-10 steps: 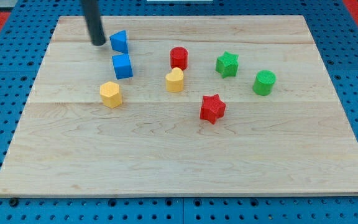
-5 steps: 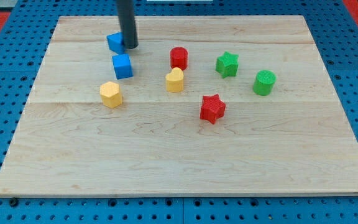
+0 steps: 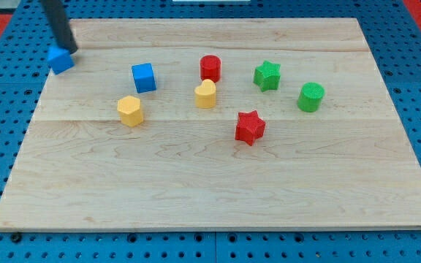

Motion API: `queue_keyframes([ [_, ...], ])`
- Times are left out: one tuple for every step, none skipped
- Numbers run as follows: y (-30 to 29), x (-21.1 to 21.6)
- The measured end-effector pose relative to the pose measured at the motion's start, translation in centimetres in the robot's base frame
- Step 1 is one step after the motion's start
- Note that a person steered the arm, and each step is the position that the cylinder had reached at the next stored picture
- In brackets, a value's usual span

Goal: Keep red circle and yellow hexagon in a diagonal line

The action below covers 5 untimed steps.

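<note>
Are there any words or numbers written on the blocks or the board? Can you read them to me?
None: no words, numbers or signs can be read anywhere.
The wooden board is plain.
The red circle, yellow hexagon and the other blocks are plain too.

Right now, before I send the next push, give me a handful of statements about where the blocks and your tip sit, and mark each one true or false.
1. My tip is beside the blue block at the board's left edge. True.
2. The red circle lies below the yellow hexagon in the view. False: it lies above and to the view's right of it.
3. The yellow heart sits just below the red circle. True.
4. The red star touches the green circle. False: they are clearly apart.
5. The green star is right of the red circle. True.
</note>
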<state>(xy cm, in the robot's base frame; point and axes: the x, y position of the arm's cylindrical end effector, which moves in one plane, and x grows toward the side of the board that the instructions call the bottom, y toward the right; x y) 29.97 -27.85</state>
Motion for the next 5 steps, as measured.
queue_keyframes([
  [-0.1,-1.5],
  [-1.9,-2.8],
  [-2.6,-2.3],
  [-1.6,3.1],
  [-0.1,12.4],
])
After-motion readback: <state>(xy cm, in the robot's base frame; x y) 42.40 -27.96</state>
